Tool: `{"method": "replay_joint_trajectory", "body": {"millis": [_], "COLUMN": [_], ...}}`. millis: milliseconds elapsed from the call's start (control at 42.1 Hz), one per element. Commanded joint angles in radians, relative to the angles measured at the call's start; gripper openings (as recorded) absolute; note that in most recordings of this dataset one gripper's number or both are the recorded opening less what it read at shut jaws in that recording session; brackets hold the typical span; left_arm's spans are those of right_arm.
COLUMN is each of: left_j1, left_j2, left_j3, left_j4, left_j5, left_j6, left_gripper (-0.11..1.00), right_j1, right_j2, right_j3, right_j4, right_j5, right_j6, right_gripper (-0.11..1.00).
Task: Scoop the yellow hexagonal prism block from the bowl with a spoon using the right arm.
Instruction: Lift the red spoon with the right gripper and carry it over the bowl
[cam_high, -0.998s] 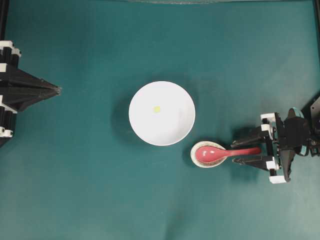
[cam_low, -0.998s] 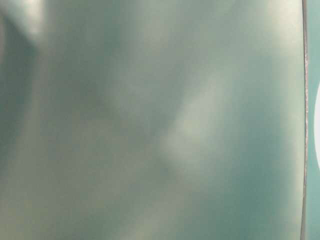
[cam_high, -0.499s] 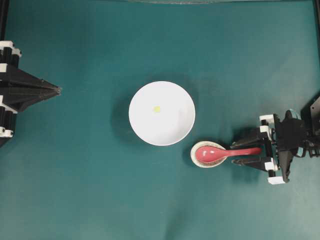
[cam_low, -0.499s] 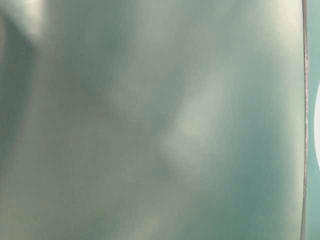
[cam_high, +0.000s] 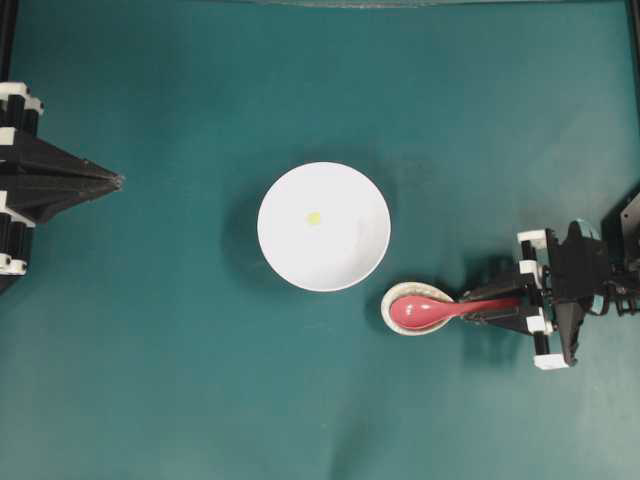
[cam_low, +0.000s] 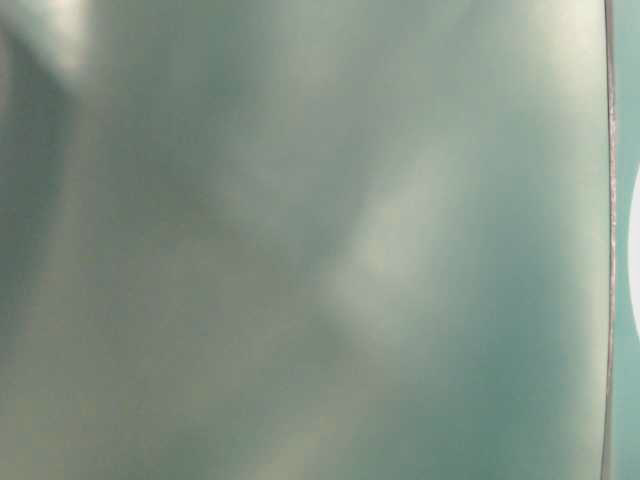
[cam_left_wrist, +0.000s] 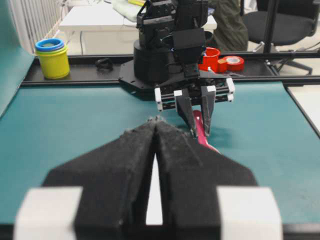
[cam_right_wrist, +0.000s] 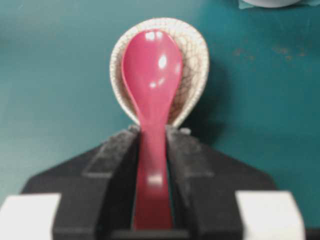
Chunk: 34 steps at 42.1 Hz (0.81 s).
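The white bowl (cam_high: 340, 255) sits mid-table with the tiny yellow hexagonal prism block (cam_high: 314, 217) lying inside it, left of centre. The red-pink spoon (cam_high: 425, 310) rests with its scoop in a small speckled dish (cam_high: 392, 320) just right of the bowl. Its handle points right into my right gripper (cam_high: 470, 308). In the right wrist view both jaws press the sides of the spoon (cam_right_wrist: 152, 75) handle, so the right gripper (cam_right_wrist: 152, 132) is shut on it. My left gripper (cam_high: 118, 181) is shut and empty at the far left, its tips (cam_left_wrist: 156, 120) together.
The speckled dish (cam_right_wrist: 195, 60) nearly touches the bowl's lower right rim. Behind the right arm's base, off the mat, stand a yellow cup with a blue rim (cam_left_wrist: 52, 58) and red tape rolls (cam_left_wrist: 230, 63). The table-level view is a blur.
The right gripper's jaws stood wide on either side of the spoon handle and have now closed onto it. Spoon, bowl, block and left arm have not moved.
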Motion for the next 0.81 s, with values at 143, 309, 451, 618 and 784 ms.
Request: {"method": "replay_joint_trajectory", "body": {"millis": [143,309,451,618,784], "left_j1": [0.002,0.002,0.0,0.002,0.0], "left_j2": [0.011,0.011,0.011,0.021,0.025], "left_j3": [-0.011,-0.011,-0.011,-0.009,-0.009], "left_j4": [0.003,0.003,0.003,0.003,0.003], "left_j5": [0.0,0.003,0.014,0.015,0.023], "left_j6": [0.0,0.0,0.0,0.0,0.0], "left_gripper": [0.0,0.0,0.0,0.0,0.0], "right_j1": [0.003,0.003,-0.023,-0.103,-0.216], "right_j2": [-0.11,-0.233,-0.348,-0.468,-0.571], "right_j3": [-0.011,-0.015,-0.037,-0.098,-0.202], "right_j4": [0.002,0.002,0.002,0.002,-0.003], "right_j5": [0.041,0.158,0.302,0.545,0.828], "right_j6": [-0.006,-0.023,-0.052,-0.103,-0.179], "right_gripper": [0.23,0.23,0.23,0.23,0.23]}}
